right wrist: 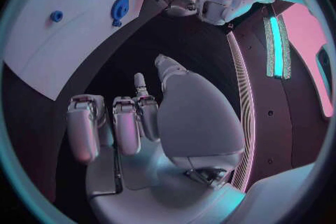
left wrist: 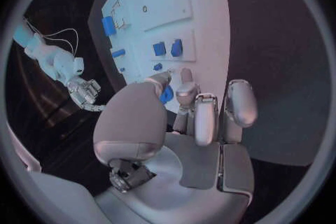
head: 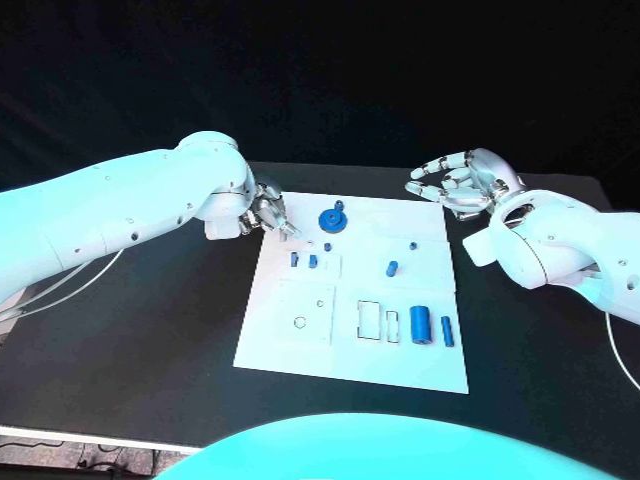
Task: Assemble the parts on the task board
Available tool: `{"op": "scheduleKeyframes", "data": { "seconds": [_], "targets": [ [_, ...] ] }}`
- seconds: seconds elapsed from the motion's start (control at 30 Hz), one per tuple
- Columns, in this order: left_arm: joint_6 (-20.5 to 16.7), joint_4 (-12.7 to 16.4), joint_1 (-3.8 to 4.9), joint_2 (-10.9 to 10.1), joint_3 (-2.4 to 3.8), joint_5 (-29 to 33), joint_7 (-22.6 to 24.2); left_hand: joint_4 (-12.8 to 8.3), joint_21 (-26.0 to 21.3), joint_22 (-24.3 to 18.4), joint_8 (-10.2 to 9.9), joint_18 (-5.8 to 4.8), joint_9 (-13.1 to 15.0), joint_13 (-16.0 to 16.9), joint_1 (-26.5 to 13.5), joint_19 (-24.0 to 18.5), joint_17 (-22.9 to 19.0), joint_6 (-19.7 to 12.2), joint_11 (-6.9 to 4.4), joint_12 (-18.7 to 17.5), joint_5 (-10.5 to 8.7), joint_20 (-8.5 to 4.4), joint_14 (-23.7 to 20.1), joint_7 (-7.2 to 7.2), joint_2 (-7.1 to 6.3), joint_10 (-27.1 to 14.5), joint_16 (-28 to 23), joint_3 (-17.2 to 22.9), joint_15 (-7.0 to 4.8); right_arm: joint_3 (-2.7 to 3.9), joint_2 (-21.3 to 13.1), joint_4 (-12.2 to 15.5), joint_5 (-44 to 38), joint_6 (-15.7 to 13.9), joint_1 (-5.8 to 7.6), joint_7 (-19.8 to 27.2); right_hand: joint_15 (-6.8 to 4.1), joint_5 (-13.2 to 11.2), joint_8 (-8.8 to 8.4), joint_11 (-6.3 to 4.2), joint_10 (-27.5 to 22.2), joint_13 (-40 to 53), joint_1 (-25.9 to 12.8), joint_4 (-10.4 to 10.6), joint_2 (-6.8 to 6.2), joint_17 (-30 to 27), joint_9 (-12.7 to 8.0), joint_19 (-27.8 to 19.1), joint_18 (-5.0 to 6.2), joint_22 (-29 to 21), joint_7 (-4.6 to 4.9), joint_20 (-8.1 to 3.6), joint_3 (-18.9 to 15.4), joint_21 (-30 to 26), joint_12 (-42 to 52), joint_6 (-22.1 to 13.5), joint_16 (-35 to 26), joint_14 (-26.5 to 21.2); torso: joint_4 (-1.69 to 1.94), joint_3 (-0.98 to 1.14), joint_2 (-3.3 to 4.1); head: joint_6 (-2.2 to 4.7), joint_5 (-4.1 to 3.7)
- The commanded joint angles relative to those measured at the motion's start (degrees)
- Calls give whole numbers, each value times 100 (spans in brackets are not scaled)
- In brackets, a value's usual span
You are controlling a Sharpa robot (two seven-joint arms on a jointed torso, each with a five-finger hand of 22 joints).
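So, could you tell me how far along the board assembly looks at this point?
Early. The blue gear sits at the task board's far edge; whether it is seated I cannot tell. The left hand reaches at the board's far corner, holding nothing visible. The right hand hovers empty. Two long blue pieces still lie loose.

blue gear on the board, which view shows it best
The head view: the blue gear lies unobstructed from above on the task board. The right wrist view shows it small and slanted. In the left wrist view the left hand mostly hides it.
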Motion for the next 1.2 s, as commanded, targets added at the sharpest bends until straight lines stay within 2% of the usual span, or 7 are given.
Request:
{"op": "scheduleKeyframes", "data": {
  "seconds": [0.03,0.1,0.17,0.27,0.5,0.9,1.2],
  "targets": [
    [908,-208,39,133,-3,452,-146,1,-30,-2,-29,53,-7,-4,-40,-34,556,-2,3,-17,-13,8,307,47,-13,-56,-22,34,47,1,15,0,-44,78,-3,48,11,23,39,45,56,987,-68,-9,-4,1121,-5,332,99,1145,9,19,30,-34,-23,-34,-33,503,-3,0,2,0,6],
    [1003,-318,53,200,-6,473,-156,7,-26,5,-28,51,-11,10,-73,-28,569,4,7,-3,-21,10,310,53,-23,-49,-15,64,50,1,19,-3,-44,78,-3,47,11,23,39,45,56,987,-68,-9,-4,1121,-5,332,99,1145,9,19,30,-34,-23,-34,-33,503,-3,0,1,1,6],
    [1111,-428,69,267,-16,489,-167,9,-11,33,-26,44,-25,37,-269,-2,593,30,21,39,-66,18,317,67,-117,-26,0,83,63,1,24,-4,-44,79,-3,46,11,23,39,45,56,987,-68,-9,-4,1121,-5,332,99,1145,9,19,30,-34,-23,-34,-33,503,-3,1,-1,4,4],
    [1171,-544,87,350,-39,504,-174,9,-17,27,-25,46,-31,16,-402,-8,578,38,30,37,-80,24,310,75,-173,-39,-6,55,70,1,29,-6,-44,79,-3,45,11,23,39,45,56,987,-68,-9,-4,1121,-5,332,99,1145,9,19,30,-34,-23,-34,-33,503,-1,2,-2,3,5],
    [1066,-697,101,479,-73,521,-171,4,-5,47,-27,41,-33,25,-404,10,587,36,29,46,-65,25,312,72,-160,-35,-2,72,71,1,55,-16,-44,83,-3,46,11,23,39,45,56,987,-68,-9,-4,1121,-5,332,99,1145,9,19,30,-34,-23,-34,-33,503,4,-1,0,-4,9],
    [1069,-900,95,673,-185,545,-170,8,-9,42,-34,42,-38,14,-436,4,585,24,33,42,-66,27,311,79,-162,-46,-2,74,73,1,73,-19,-44,86,-3,49,11,23,39,45,56,987,-68,-9,-4,1121,-5,332,99,1145,9,19,30,-34,-23,-34,-33,503,1,-4,6,-9,-13],
    [1033,-1009,89,737,-205,505,-168,-10,-9,44,-35,42,-39,13,-402,4,595,17,31,47,-59,30,312,74,-140,-53,4,122,75,1,73,-17,-44,87,-3,50,11,23,39,45,56,987,-68,-9,-4,1121,-5,332,99,1145,9,19,30,-34,-23,-34,-33,503,3,-4,2,-14,-16]
  ]
}}
